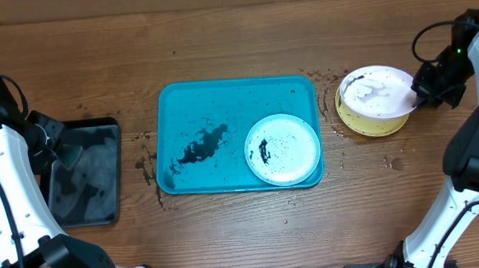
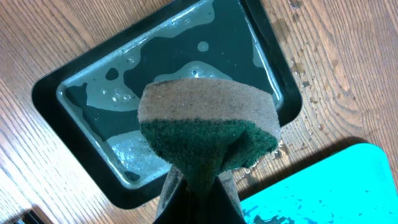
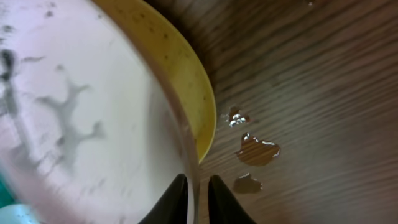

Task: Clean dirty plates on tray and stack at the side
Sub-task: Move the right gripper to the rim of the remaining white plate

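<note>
The turquoise tray (image 1: 221,102) lies mid-table with a dark smear on its left half. A white plate (image 1: 283,150) with dark specks sits in its right front corner. To the right of the tray, a yellow-green plate (image 1: 375,127) rests on the table. A white plate (image 1: 377,92) with grey smears sits over it. My right gripper (image 1: 422,98) is shut on the white plate's right rim (image 3: 81,112), and the yellow-green plate (image 3: 180,68) shows beneath, by the fingers (image 3: 197,193). My left gripper (image 2: 202,186) is shut on a green-and-tan sponge (image 2: 208,124) above the black tray (image 2: 81,81).
The black tray (image 1: 91,199) holds soapy water at the far left of the table. Dark specks and water drops (image 3: 258,149) lie on the wood around the turquoise tray and the stacked plates. The turquoise tray's corner (image 2: 323,186) shows in the left wrist view.
</note>
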`<state>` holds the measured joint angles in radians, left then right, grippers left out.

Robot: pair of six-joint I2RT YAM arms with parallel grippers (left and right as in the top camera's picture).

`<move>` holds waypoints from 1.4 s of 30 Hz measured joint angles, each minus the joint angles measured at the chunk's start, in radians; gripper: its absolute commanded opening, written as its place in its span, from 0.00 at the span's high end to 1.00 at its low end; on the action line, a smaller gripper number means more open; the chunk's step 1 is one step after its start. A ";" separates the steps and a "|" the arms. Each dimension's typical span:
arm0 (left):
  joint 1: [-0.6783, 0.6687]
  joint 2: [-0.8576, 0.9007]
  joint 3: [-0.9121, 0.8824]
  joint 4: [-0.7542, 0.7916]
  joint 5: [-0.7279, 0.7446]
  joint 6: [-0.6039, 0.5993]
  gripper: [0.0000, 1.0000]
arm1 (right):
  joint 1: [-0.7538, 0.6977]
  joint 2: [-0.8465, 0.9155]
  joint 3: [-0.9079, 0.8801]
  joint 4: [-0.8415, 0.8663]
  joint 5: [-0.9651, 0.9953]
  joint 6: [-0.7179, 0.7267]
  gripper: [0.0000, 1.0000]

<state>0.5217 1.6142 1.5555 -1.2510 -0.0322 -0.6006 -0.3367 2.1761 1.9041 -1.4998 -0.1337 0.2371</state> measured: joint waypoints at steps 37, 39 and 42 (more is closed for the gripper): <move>-0.026 0.000 -0.044 0.052 0.048 0.008 0.96 | 0.697 -0.019 -0.216 0.209 0.142 -0.197 0.51; -0.026 0.000 -0.044 0.052 0.048 0.008 0.96 | 0.697 -0.019 -0.221 0.208 0.137 -0.198 0.51; -0.026 0.000 -0.044 0.052 0.048 0.008 0.96 | 0.697 -0.019 -0.233 0.208 0.115 -0.198 0.51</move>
<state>0.4961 1.6142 1.5112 -1.1988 0.0158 -0.5926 0.3607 2.1571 1.6711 -1.2919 -0.0189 0.0391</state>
